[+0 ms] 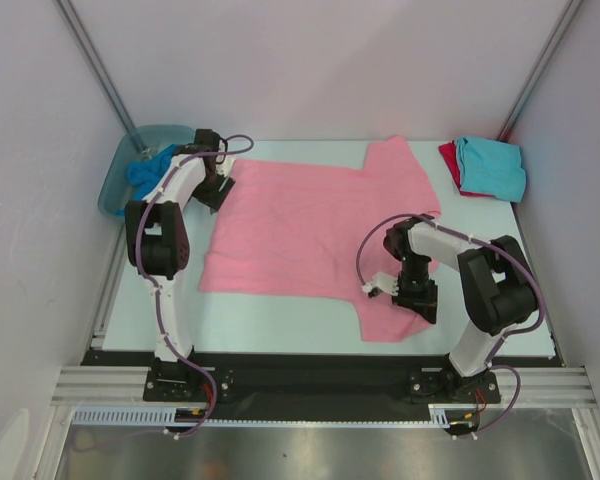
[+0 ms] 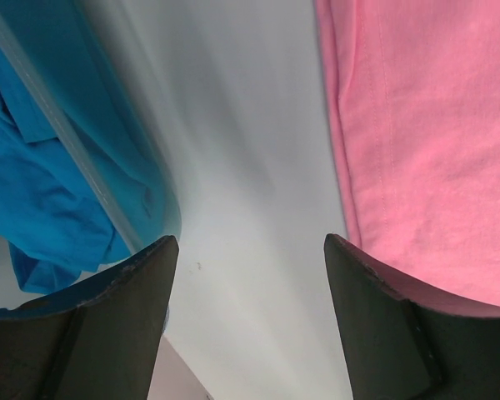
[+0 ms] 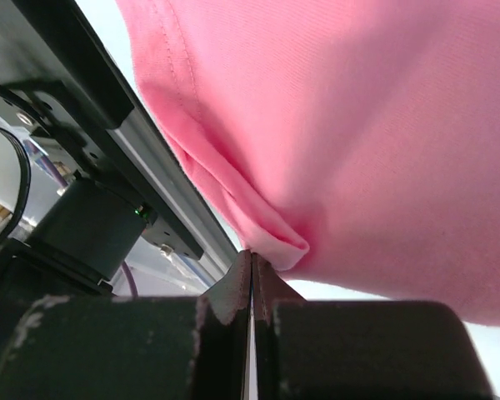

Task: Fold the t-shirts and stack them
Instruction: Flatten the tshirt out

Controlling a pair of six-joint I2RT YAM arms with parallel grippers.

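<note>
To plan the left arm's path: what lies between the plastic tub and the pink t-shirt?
Only bare table, seen in the left wrist view: the tub on one side, the pink t-shirt on the other, the open left pincer framing the gap.

Pink t-shirt (image 1: 310, 225): soft matt cloth, finely woven, with stitched hems.
Turquoise t-shirt (image 1: 492, 165): matt cloth.
Red t-shirt (image 1: 448, 158): matt cloth.
Blue t-shirt (image 1: 145, 175): matt cloth, creased.
Tub (image 1: 115, 185): translucent grey-blue plastic, smooth.
Bench (image 1: 270, 320): smooth, pale, with a faint sheen.
Left hand (image 2: 250, 250), fingers (image 2: 100, 325): matt black, scuffed at the edges.
Frame rail (image 1: 320, 385): bare silvery metal.
</note>
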